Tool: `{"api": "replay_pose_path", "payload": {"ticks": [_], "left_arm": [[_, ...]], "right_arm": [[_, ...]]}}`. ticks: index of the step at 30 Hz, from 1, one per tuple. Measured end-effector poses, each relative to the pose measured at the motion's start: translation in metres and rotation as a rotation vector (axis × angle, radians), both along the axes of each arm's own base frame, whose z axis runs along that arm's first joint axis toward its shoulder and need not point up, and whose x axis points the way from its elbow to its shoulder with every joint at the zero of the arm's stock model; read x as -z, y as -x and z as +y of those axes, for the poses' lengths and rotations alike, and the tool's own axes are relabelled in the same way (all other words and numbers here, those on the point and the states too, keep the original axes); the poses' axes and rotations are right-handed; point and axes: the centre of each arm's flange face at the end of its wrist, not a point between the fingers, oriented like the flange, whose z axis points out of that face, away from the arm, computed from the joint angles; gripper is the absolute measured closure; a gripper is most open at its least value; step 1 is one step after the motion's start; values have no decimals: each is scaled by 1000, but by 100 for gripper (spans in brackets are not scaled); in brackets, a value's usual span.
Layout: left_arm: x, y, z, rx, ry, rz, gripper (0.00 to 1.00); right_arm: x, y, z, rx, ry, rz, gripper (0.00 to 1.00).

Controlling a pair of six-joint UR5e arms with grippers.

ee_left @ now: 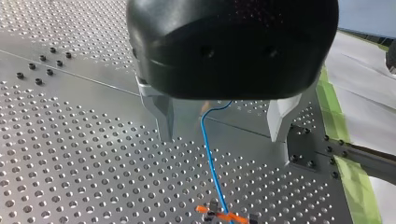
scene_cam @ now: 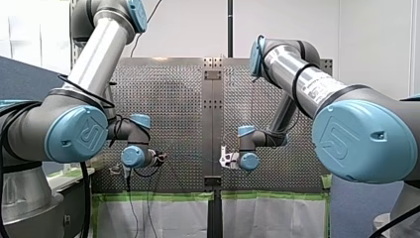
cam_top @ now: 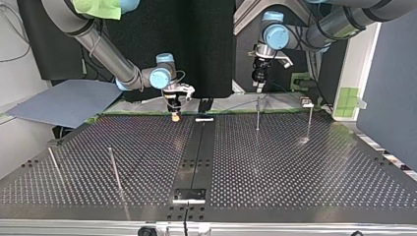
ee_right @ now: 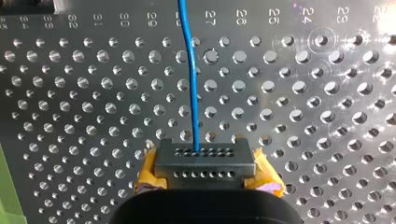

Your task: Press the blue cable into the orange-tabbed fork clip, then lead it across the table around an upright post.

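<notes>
Left wrist view: my left tool [ee_left: 219, 133] hangs over the perforated surface [ee_left: 70, 163] with its two metal fingers [ee_left: 162, 116] spread wide, so it is released and grasps nothing. The blue cable [ee_left: 210, 158] comes out from under the black tool body, passes between the fingers without touching them, and runs ahead to the orange-tabbed fork clip [ee_left: 223, 217], where it lies across the clip. Whether it sits fully inside the fork, I cannot tell. Right wrist view: my right tool [ee_right: 204, 161] is clenched on the blue cable; yellow pads [ee_right: 149, 175] show on both sides of its dark tip, and the cable leaves the middle of the tip and goes straight ahead over the surface. Top view: my right tool is in the upper middle of the frame, a little left of centre, with its yellow tip just above the far edge of the surface. My left tool is to the upper right of it, higher over the surface. One upright post [cam_top: 257, 114] stands just below my left tool, a second post [cam_top: 310, 120] is further right, and two more posts [cam_top: 115, 169] are at the lower left. The cable is too thin to follow here. Front view: both tools are low in the middle of the frame, well apart, and their state is not readable here.
</notes>
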Motion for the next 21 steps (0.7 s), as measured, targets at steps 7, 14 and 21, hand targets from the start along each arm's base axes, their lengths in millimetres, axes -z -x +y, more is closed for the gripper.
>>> {"api": "replay_pose_path", "payload": {"ticks": [7,14,21], "left_arm": [[9,-5,-1,-14,-6,8,0],[25,-13,0,-38,-25,-7,0],[24,-19,1,-53,-26,-24,0]], "right_arm": [[0,-1,0,-2,0,0,100],[0,-2,1,-4,-1,1,100],[0,-2,2,-5,-2,2,100]]}}
